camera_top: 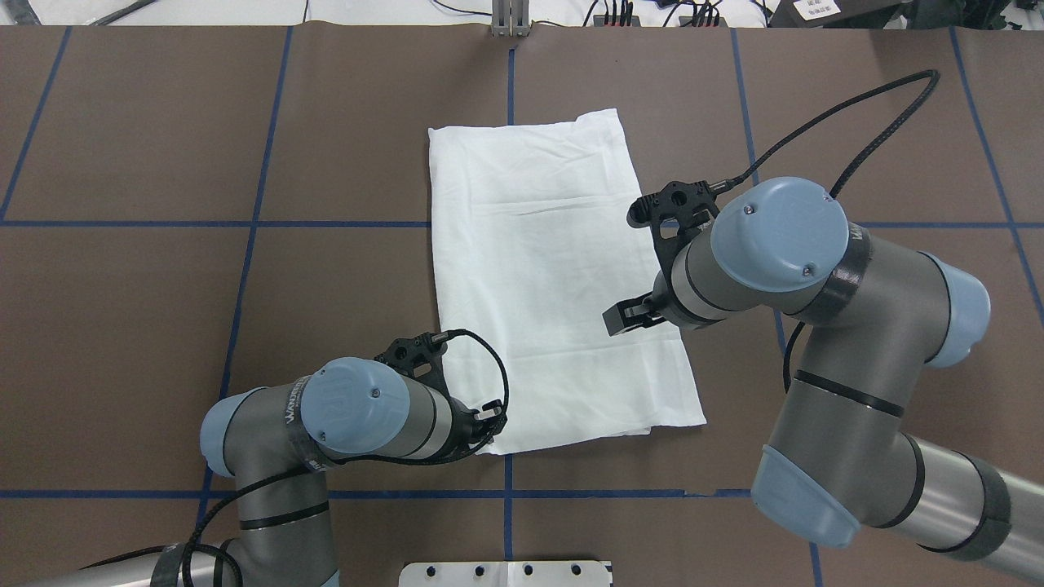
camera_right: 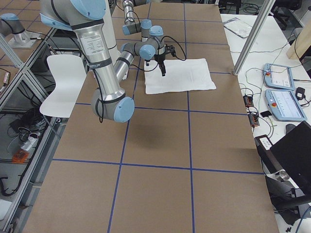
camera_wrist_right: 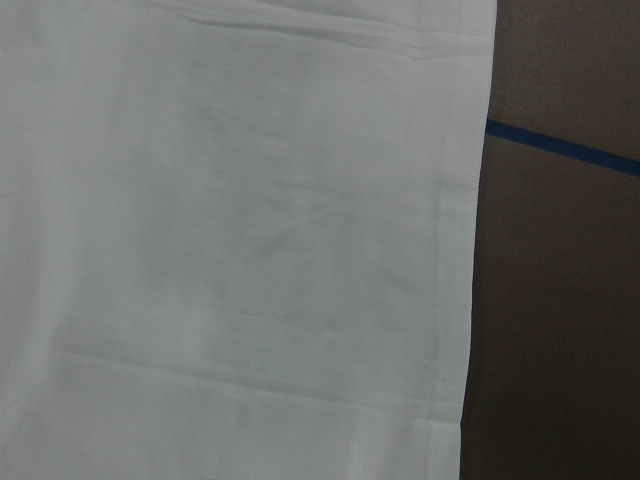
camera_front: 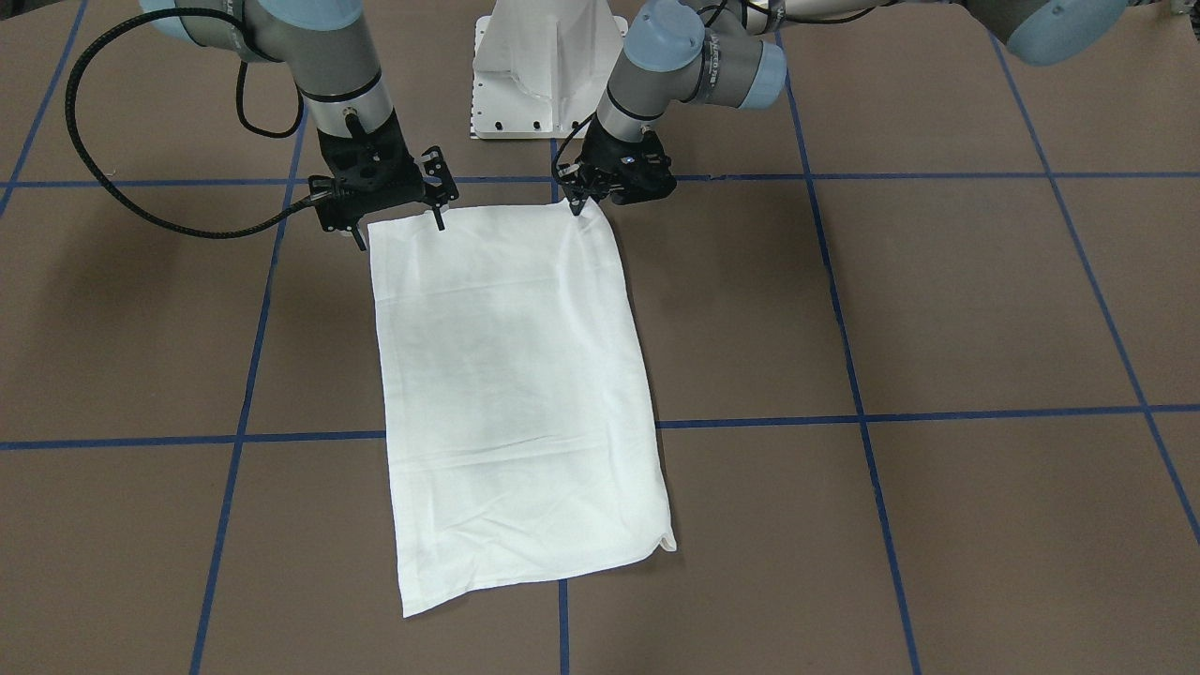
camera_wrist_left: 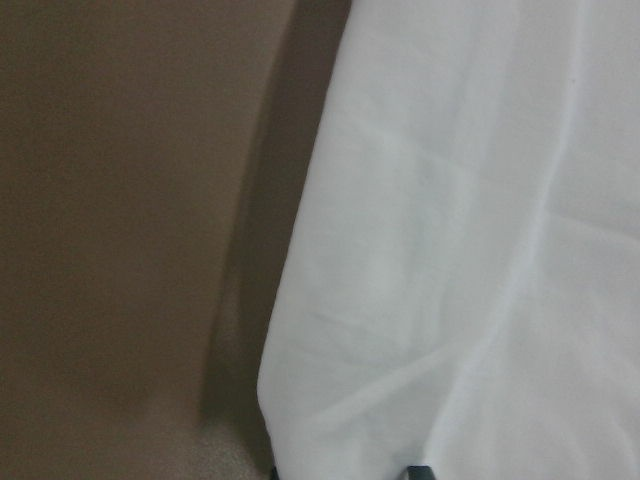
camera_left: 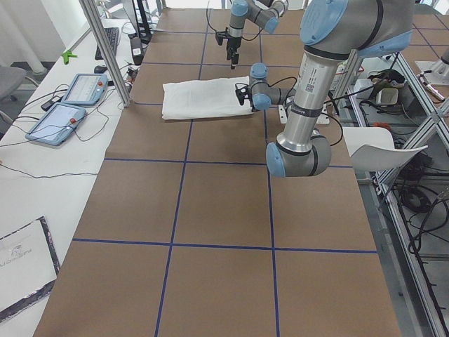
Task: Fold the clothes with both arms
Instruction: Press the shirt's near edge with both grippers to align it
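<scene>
Brown paper covers the table [camera_front: 937,309], crossed by blue tape lines [camera_front: 937,412], and at its middle lies the white T-shirt [camera_front: 516,375], already folded into a long, flat rectangle with sleeves and print out of sight, its long side running away from the robot and one short edge close to the robot's base. At that near edge the left hand [camera_front: 579,204] sits low on one corner, its fingers half open and, as far as we can judge, still closing on the cloth there. The right hand [camera_front: 400,234] is spread wide near the other near corner, but the side views show it hanging above the T-shirt, holding nothing. We read the step as taking both near corners so the near end can be folded over onto the far end. To do it well we bring the right hand straight down on its corner, catch every layer there, and close before anything lifts. Then we raise both corners to the same height, keep the edge between them lightly taut, carry it along the T-shirt, and set corner on corner so the side edges line up. Lifting unevenly would skew the fold. Beyond the hands stands the white pedestal [camera_front: 548,84], out of the path.
</scene>
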### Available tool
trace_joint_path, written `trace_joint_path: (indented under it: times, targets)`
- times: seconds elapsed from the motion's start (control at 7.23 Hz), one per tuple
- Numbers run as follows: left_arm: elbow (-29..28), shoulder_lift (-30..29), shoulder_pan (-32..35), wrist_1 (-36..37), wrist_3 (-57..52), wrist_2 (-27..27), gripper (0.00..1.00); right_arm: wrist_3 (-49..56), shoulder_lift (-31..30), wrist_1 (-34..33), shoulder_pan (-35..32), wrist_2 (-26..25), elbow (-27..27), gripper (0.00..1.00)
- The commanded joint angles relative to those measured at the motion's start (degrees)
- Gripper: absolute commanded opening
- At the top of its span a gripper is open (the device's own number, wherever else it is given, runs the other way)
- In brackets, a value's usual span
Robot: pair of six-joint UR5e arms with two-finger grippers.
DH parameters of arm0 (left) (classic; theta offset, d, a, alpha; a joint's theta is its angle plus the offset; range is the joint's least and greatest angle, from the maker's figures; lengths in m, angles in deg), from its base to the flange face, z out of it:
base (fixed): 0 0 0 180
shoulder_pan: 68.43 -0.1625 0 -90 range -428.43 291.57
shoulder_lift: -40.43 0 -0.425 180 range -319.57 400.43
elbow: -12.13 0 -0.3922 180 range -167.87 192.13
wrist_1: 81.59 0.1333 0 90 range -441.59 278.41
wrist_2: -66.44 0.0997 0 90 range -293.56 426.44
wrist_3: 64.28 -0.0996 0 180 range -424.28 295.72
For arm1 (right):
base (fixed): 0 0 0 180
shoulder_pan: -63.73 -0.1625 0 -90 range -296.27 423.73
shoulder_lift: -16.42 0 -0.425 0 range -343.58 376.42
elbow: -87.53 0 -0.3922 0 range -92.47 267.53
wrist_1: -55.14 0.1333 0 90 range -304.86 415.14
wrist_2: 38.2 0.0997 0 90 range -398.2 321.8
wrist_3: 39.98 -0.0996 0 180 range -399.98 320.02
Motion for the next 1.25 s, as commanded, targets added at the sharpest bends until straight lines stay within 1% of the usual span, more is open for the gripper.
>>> trace_joint_path:
  times: [0.0, 0.14, 0.28, 0.55, 0.83, 0.97, 1.11]
  targets:
    - [0.7, 0.2, 0.3, 0.3, 0.0, 0.1, 0.00, -1.0, 0.0, 0.0, 0.1, 0.0, 0.0, 1.00]
    - [2.1, 1.1, 0.7, 0.4, -0.2, 0.0, 0.00, -3.6, 0.1, 0.0, 0.3, 0.1, 0.0, 1.00]
    - [4.3, 2.8, 1.1, 0.8, -0.7, -0.2, 0.00, -9.7, 0.1, 0.1, 1.7, 0.1, 0.0, 1.00]
    - [6.5, 2.5, 1.0, 4.0, -0.8, -0.5, 0.00, -27.1, 0.6, 0.1, 5.0, 0.1, -0.2, 1.00]
    - [6.5, 2.4, 0.8, 4.0, -0.8, -0.5, 0.00, -42.6, -0.1, 0.1, 8.5, -0.3, -0.6, 1.00]
    - [6.5, 2.3, 0.8, 4.1, -0.9, -0.5, 0.00, -54.4, -0.2, 0.2, 10.1, -1.0, -2.2, 1.00]
    - [6.4, 2.3, 0.8, 4.1, -0.8, -0.5, 0.00, -60.2, -0.5, 0.2, 12.8, -4.7, -2.5, 1.00]
